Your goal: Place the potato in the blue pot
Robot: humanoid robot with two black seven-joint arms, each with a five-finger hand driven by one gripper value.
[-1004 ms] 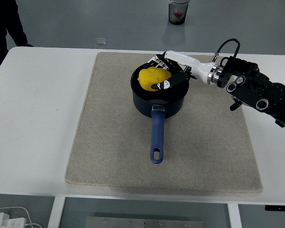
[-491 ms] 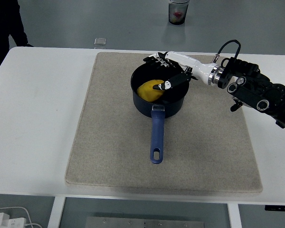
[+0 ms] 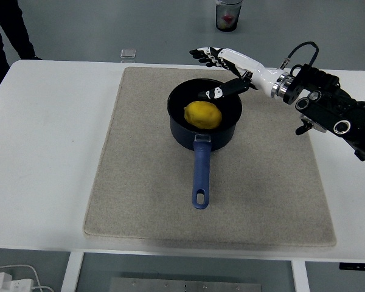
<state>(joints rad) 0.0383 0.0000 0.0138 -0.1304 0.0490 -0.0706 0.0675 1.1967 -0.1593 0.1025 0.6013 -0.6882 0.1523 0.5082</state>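
Tabletop (image 3: 48, 152): white, bearing a beige mat (image 3: 140, 182).
Blue pot (image 3: 188, 131): centre frame, handle toward bottom.
Right robot hand (image 3: 222, 67): released, fingers spread, above the far rim; a low sweep could clip it.
Potato (image 3: 202, 114): inside pot.

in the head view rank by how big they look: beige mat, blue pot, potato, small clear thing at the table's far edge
1. beige mat, by far the largest.
2. blue pot, handle included.
3. potato, lying inside the pot.
4. small clear thing, smallest, though it sits farther from the camera.
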